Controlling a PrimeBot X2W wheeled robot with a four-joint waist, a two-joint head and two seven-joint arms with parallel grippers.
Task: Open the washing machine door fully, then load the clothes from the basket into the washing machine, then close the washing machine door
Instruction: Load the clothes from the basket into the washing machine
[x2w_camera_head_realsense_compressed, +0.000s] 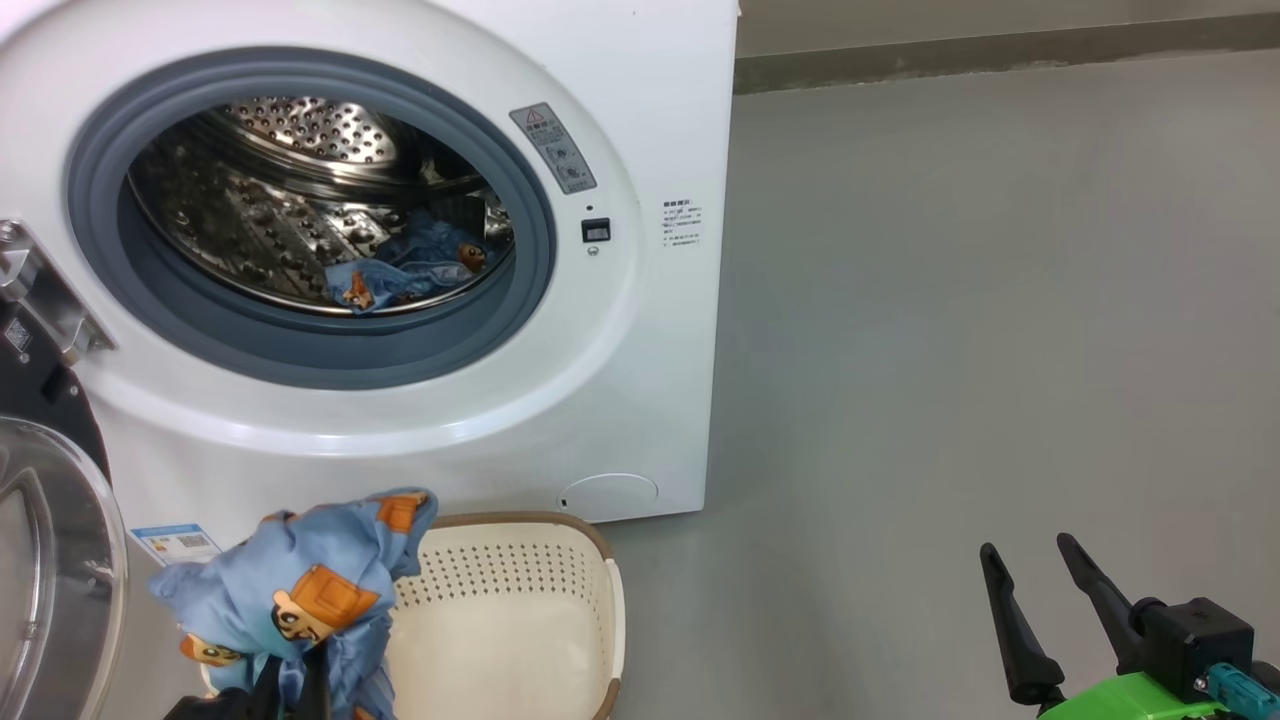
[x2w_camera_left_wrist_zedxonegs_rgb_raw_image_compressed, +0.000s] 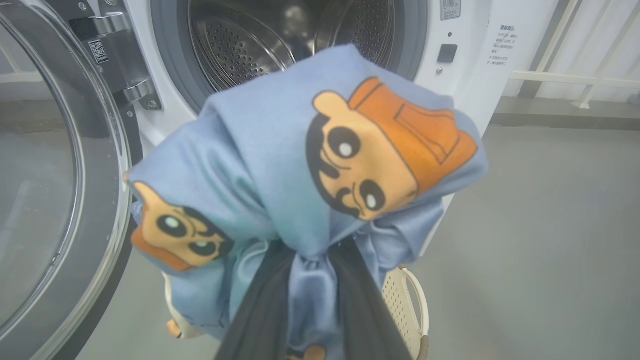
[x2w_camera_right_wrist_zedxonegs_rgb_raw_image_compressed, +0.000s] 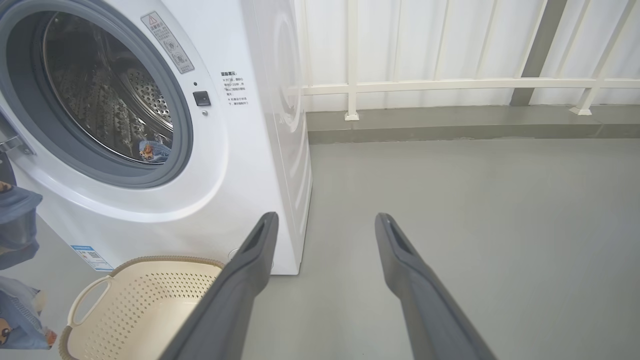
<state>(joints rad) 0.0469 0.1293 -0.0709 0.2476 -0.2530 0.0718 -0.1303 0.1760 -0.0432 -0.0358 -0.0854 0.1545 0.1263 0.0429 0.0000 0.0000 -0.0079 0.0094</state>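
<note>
Two blue cartoon-print pieces mark the progress: the first garment (x2w_camera_head_realsense_compressed: 410, 265) lies low in the drum (x2w_camera_head_realsense_compressed: 280, 200) of the washing machine (x2w_camera_head_realsense_compressed: 640, 100), whose door (x2w_camera_head_realsense_compressed: 40, 570) stands swung open on the left. The second garment (x2w_camera_head_realsense_compressed: 300, 590) is pinched tight in the left claw (x2w_camera_left_wrist_zedxonegs_rgb_raw_image_compressed: 312, 250), just above the left end of the basket (x2w_camera_head_realsense_compressed: 600, 560). The basket looks bare inside, so I judge that dropping this piece in and shutting the door remain, while the right claw (x2w_camera_head_realsense_compressed: 1027, 545) hangs spread wide, holding nothing, over the floor (x2w_camera_head_realsense_compressed: 950, 300) on the right.
</note>
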